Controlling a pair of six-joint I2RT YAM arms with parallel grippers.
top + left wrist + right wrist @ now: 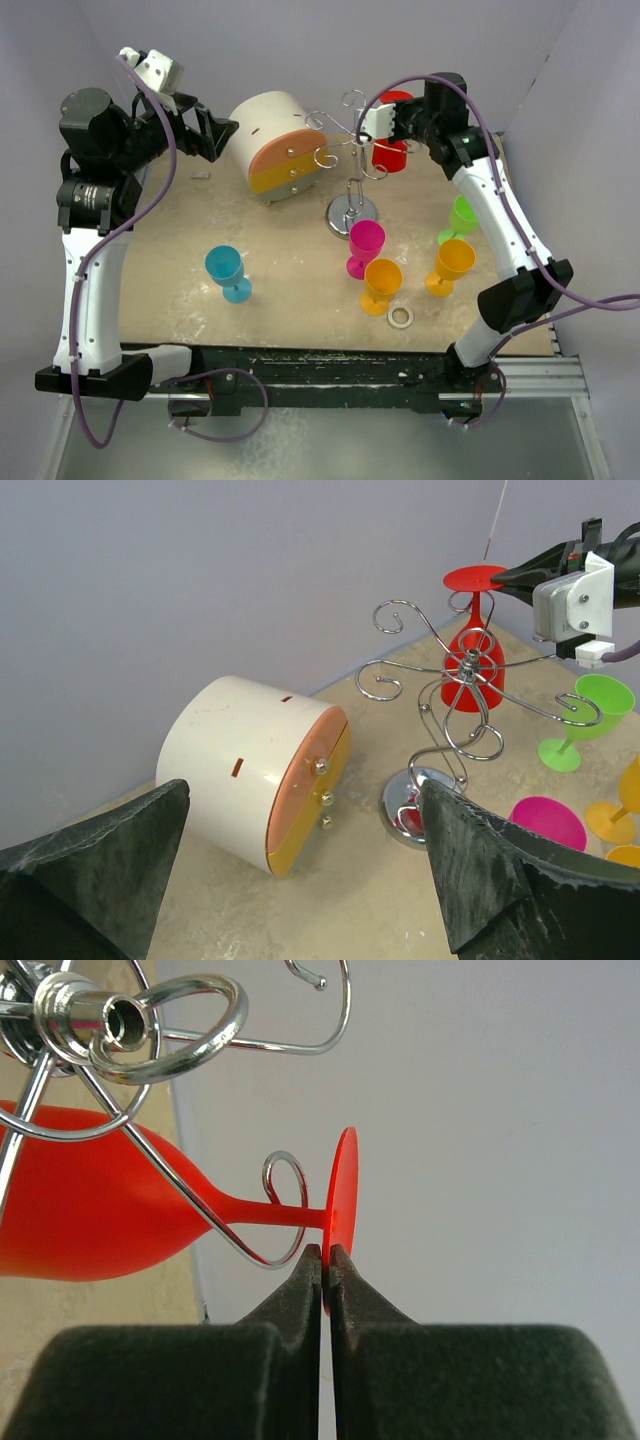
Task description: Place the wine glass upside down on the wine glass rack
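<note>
**Hidden or cut off.** Cannot see the bowl mouth of the wine glass in the right wrist view; cut off at the left edge. Cannot tell from any view whether its stem rests in a curl of the wine glass rack or only crosses it. In the top view, partly masked by the right tool and by the rack's arms. Chrome base of the rack overlapped at its near edge by the pink glass. Green glass slightly covered by the right arm.

**Tool state.** At the right tool: clenched edge-on upon the thin rim of the red glass foot, with pads squeezed together. At the left tool: released, with fingers spread wide, grasping nothing, raised over the far left of the bench and facing the white-and-orange drawer box.

**Task item.** At the far side of the rack, upside down, foot uppermost, bowl below the level of the arms.

**Room for moving.** Bare bench between the blue glass and the pink glass. Crowded on the right: two orange glasses, the green glass and a white ring, near one another beside the right arm. Drawer box upright just left of the rack, apart from it.

**Surface and room.** Beige, scuffed bench top with pale dusty patches. Plain pale walls behind and at both sides.
</note>
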